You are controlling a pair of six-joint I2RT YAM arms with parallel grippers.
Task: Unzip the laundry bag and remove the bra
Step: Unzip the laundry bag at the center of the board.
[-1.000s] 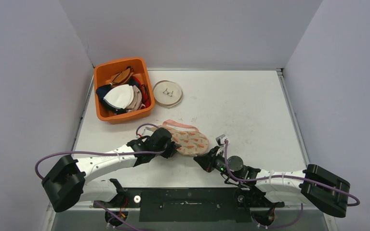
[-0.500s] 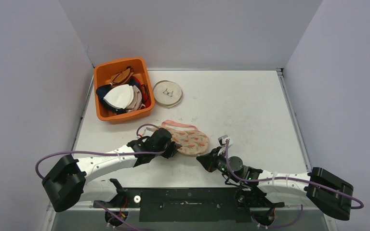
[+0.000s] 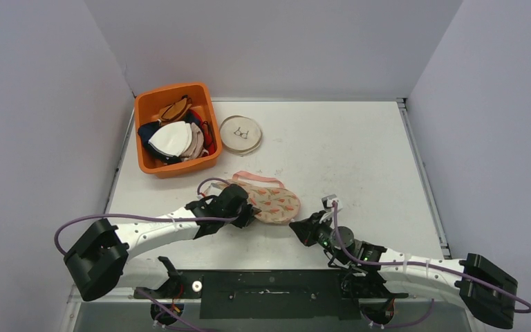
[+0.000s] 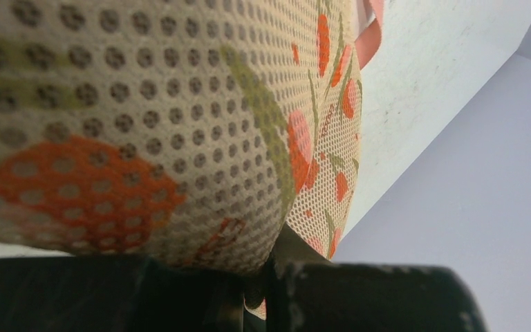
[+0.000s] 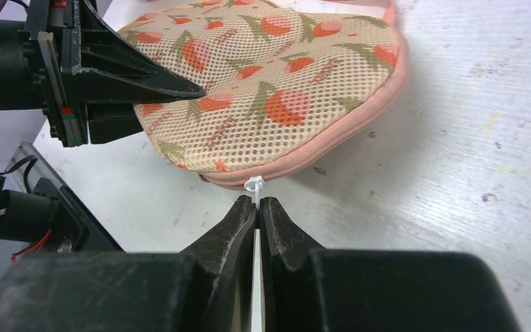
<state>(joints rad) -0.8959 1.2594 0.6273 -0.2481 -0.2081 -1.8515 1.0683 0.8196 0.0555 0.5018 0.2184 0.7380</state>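
Observation:
The laundry bag (image 3: 271, 203) is a round beige mesh pouch with orange strawberry print and pink trim, held up off the table near the table's front. It fills the left wrist view (image 4: 152, 124) and shows in the right wrist view (image 5: 263, 83). My left gripper (image 3: 247, 213) is shut on the bag's left edge; its jaws pinch the mesh (image 4: 266, 290). My right gripper (image 3: 300, 226) is shut on the white zipper pull (image 5: 254, 185) at the bag's near right rim (image 5: 257, 204). The bra is hidden inside the bag.
An orange bin (image 3: 176, 130) full of bras stands at the back left. A round flat mesh bag (image 3: 240, 133) lies beside it. A pink strap loop (image 3: 257, 178) lies behind the bag.
My right gripper has slid to the right along the bag's near rim, holding the zipper pull. The left gripper and bag have stayed in place.

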